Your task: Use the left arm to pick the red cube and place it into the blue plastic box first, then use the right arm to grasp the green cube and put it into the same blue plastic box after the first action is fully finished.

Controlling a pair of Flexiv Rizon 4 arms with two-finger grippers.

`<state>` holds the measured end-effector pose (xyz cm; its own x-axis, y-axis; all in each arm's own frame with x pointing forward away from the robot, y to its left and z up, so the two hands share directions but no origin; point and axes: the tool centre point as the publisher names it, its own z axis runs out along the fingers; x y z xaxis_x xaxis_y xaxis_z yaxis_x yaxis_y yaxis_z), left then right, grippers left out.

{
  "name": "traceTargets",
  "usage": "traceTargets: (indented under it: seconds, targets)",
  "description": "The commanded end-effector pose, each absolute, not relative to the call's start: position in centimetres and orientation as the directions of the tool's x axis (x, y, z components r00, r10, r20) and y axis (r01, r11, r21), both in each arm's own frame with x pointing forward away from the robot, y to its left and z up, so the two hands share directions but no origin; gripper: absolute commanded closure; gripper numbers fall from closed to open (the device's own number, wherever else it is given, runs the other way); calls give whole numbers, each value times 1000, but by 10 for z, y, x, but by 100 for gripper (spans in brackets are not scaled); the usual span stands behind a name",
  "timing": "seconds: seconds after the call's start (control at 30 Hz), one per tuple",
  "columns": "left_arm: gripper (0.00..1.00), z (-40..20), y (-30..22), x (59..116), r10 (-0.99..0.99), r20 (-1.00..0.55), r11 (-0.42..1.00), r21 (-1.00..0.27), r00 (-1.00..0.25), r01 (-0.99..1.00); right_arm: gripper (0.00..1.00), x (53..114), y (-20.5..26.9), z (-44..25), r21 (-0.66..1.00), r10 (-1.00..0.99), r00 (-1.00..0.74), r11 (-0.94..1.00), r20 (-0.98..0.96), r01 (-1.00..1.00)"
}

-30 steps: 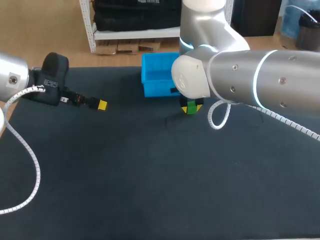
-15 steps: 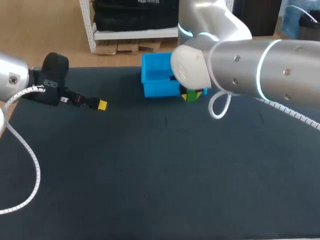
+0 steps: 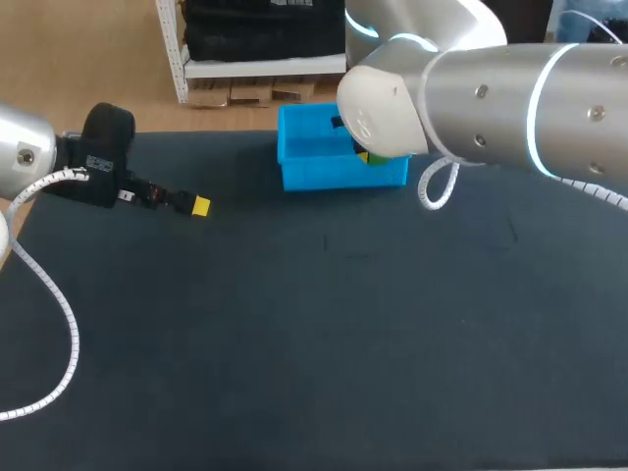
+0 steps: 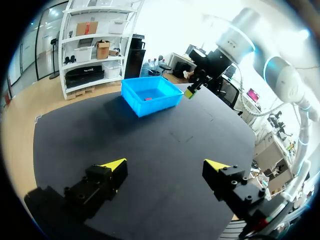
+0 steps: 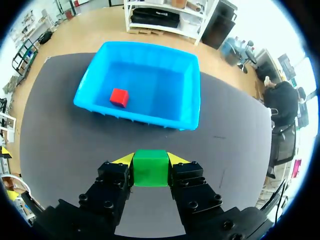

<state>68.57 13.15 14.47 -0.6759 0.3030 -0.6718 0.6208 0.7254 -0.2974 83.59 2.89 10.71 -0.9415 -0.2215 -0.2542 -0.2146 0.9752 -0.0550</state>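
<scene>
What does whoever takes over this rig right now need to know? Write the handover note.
Left end effector: open, empty, over the table, well apart from the blue plastic box.
Right end effector: shut on the green cube, held in the air close to the box, not inside it.
Red cube: lying in the box; first step done.
Left to do: carry the green cube over the box and release it.

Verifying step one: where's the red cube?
Right wrist view: the red cube lies in the blue plastic box, ahead of the right gripper holding the green cube.
</scene>
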Motion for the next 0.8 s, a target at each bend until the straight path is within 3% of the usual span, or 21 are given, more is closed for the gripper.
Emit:
traceTargets:
  seconds: [0.03,0.8]
  targets:
    - [0,143,133,685,300,-678,722,-298,-672,624,100,830,28,109,-57,-221,-923,975,-314,-214]
    - [0,143,133,685,300,-678,722,-298,-672,624,100,897,31,118,-79,-262,-895,965,-360,-251]
